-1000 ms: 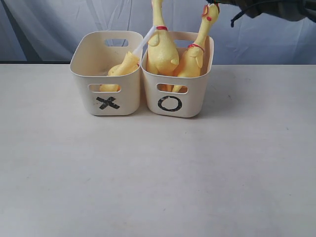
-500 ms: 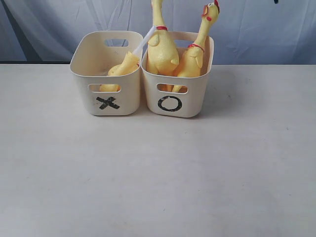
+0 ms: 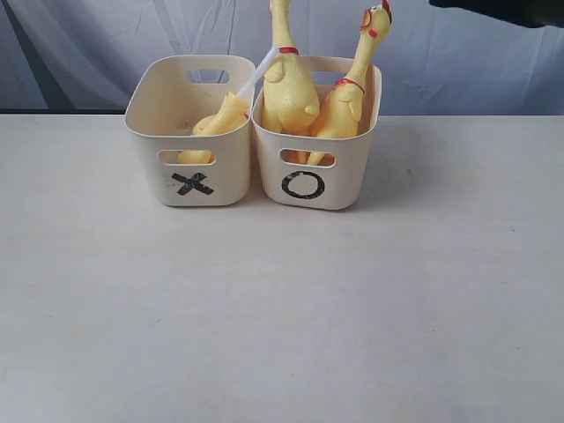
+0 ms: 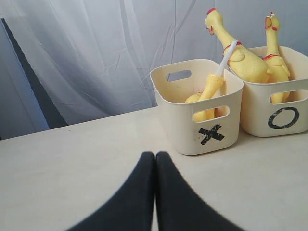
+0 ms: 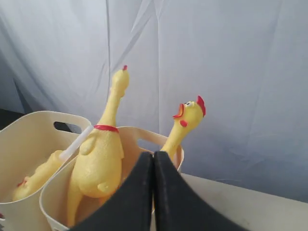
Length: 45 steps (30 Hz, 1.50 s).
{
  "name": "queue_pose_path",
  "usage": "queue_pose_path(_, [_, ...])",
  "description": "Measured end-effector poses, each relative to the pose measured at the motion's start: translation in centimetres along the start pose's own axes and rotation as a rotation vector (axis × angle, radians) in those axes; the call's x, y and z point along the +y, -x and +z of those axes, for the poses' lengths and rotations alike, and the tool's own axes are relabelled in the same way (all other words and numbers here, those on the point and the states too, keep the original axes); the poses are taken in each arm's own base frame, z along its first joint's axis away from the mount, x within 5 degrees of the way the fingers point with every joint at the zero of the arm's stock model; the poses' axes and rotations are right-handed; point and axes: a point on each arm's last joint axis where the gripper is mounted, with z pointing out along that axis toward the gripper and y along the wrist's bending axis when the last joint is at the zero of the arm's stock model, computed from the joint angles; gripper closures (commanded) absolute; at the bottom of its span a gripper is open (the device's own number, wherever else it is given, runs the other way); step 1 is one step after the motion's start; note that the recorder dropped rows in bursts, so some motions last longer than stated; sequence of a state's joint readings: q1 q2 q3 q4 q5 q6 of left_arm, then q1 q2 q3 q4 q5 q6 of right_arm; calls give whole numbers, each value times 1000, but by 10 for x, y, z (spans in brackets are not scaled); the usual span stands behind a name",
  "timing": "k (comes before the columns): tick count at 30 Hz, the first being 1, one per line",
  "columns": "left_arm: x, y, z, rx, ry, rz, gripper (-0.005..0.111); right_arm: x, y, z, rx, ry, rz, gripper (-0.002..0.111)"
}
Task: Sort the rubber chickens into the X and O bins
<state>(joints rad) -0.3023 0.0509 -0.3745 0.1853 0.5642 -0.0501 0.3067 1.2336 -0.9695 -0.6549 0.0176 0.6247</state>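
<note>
Two cream tubs stand side by side at the back of the table: the X bin (image 3: 145, 150) on the left and the O bin (image 3: 354, 167) on the right. One rubber chicken (image 3: 220, 119) lies slanted in the X bin. Two rubber chickens (image 3: 289, 88) (image 3: 345, 104) stand neck-up in the O bin. My right gripper (image 5: 153, 156) is shut and empty, above and in front of the O bin (image 5: 55, 202). My left gripper (image 4: 155, 156) is shut and empty, well above the table in front of the X bin (image 4: 180, 130).
A white stick (image 3: 256, 74) leans across the rims where the two bins meet. A dark part of my right arm (image 3: 498, 9) shows at the top right edge. A pale curtain (image 3: 106, 35) hangs behind the table (image 3: 282, 308).
My right arm has drawn away from the head of the right-hand chicken, up and to the right. The three chickens and both bins have stayed put.
</note>
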Motion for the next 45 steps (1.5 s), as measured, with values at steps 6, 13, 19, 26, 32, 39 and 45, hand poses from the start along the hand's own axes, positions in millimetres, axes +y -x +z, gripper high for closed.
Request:
queue_pose_path(6, [2,-1,0,7,16,25,107,-1,-8,-66,-78,-1,84,108])
queue_pose_path(13, [1,-1,0,7,16,25,107,-14,-11,-117,24,-152,216,108])
queue_pose_path(19, [1,-1,0,7,16,25,107,-16,-3,-145,-50,-156,190,108])
queue_pose_path(26, [1,-1,0,7,16,25,107,-13,6,-168,-151,-129,53,108])
queue_pose_path(32, [1,-1,0,7,16,25,107,-15,4,-189,-158,-147,71,108])
queue_pose_path(39, [3,-1,0,13,57,19,107,-15,4,-191,-162,-147,72,108])
queue_pose_path(45, [7,-2,-6,8,204,-3,107,-18,5,-217,-240,-173,100,108])
